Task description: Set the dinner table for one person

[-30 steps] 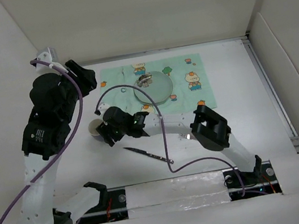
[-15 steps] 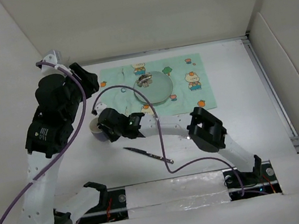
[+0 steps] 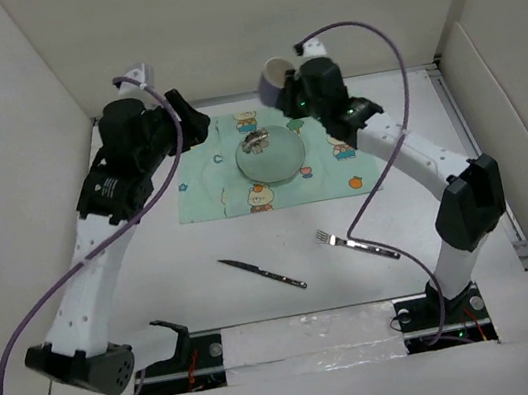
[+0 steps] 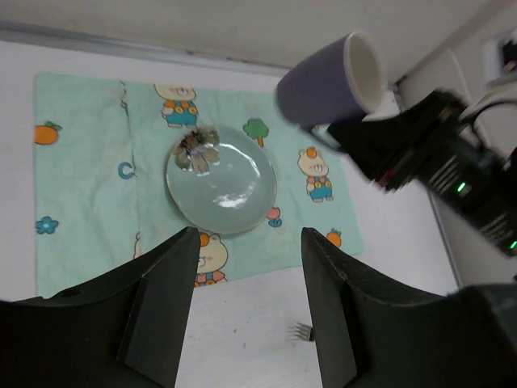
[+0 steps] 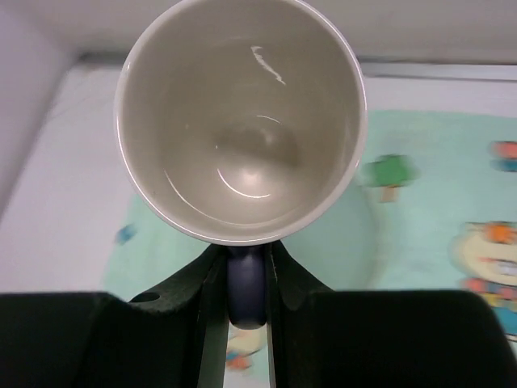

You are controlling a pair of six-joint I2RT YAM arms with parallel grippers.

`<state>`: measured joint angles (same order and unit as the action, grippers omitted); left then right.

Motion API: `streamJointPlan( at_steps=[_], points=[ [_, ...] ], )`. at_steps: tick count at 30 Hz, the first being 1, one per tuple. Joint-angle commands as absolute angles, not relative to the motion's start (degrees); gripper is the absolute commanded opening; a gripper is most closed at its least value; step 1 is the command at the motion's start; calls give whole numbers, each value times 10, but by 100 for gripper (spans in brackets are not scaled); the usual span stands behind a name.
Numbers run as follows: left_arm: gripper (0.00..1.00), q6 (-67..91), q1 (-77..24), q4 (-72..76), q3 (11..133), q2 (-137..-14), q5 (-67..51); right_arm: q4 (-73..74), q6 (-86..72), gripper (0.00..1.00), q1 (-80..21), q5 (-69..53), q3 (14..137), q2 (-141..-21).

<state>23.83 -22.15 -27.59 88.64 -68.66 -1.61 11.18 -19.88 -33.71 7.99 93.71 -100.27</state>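
My right end effector [image 5: 245, 284] pinched tight on handle of mug [image 5: 241, 121]. Mug up in air, tipped, above far part of placemat [image 3: 211, 181], close to back wall [image 3: 244, 18]; little room behind. My right arm reaches far out, long and bent at right side. My left end effector [image 4: 247, 311] half open, holding nothing, high over placemat's left part. Plate [image 3: 278, 160] in placemat's middle. Counter [image 3: 154, 267] lies under everything. Its wide white part near me holds knife [image 3: 261, 272] and fork [image 3: 356, 244], well apart.
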Motion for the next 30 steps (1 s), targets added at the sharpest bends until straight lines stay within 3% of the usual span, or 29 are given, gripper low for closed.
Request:
streamJointPlan(
  at_steps=[1, 4, 7, 9, 13, 21, 30],
  points=[
    [49, 217, -229, -246, 853, -739, -96, 73, -201, 0, -267, 94, 911, -1005],
    [49, 200, -240, -218, 829, -752, -54, 78, -202, 0, -206, 101, 920, -1032],
    [50, 146, -349, -242, 852, -794, 126, 97, -193, 0, -165, 112, 956, -1073],
    [51, 144, -390, -267, 882, -836, 154, 116, -183, 0, -149, 120, 993, -1097],
    [51, 172, -390, -208, 846, -827, 82, 121, -175, 0, -129, 126, 1029, -1151],
    [51, 199, -390, -170, 772, -797, 70, 157, -169, 0, -119, 159, 1119, -1241],
    [51, 199, -373, -170, 769, -809, 51, 155, -171, 0, -119, 185, 1122, -1274]
  ],
)
